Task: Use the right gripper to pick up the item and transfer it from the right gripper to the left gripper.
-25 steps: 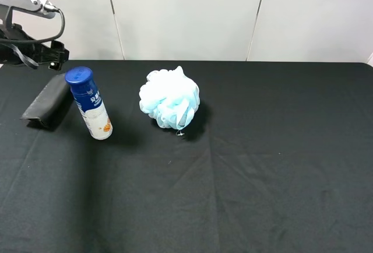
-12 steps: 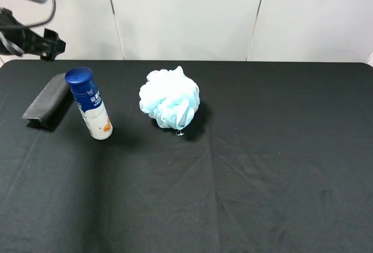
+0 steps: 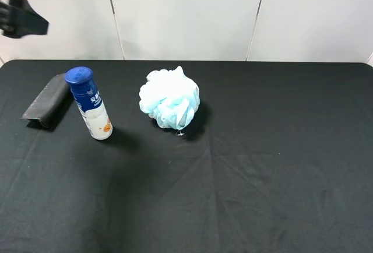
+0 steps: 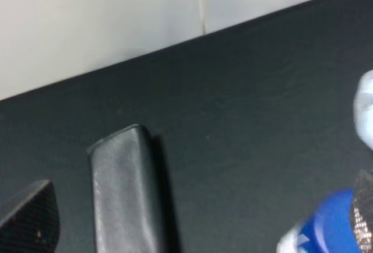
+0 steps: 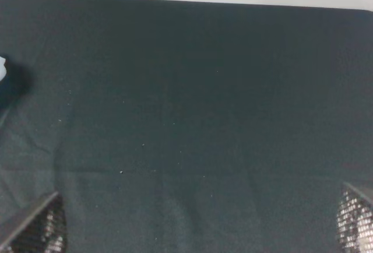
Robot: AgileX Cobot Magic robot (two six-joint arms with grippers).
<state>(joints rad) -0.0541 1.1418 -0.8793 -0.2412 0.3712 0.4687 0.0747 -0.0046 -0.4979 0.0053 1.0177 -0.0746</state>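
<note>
The black table [image 3: 262, 177] holds the case [image 3: 45, 99], bottle [image 3: 90, 104] and puff [image 3: 170, 98].

I see the item [image 3: 46, 99], a flat, elongated black leather-like case, lying on the black cloth at the far left, its long axis running from the far edge back toward me at a slight slant. From my left wrist camera [image 4: 125, 194] its top face shows a dull sheen and rounded corners.

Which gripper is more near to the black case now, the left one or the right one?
Left. The left gripper hangs well above and behind the black case, which fills its wrist view. The right gripper is outside the high view; its wrist view shows only bare black cloth, no case.
</note>
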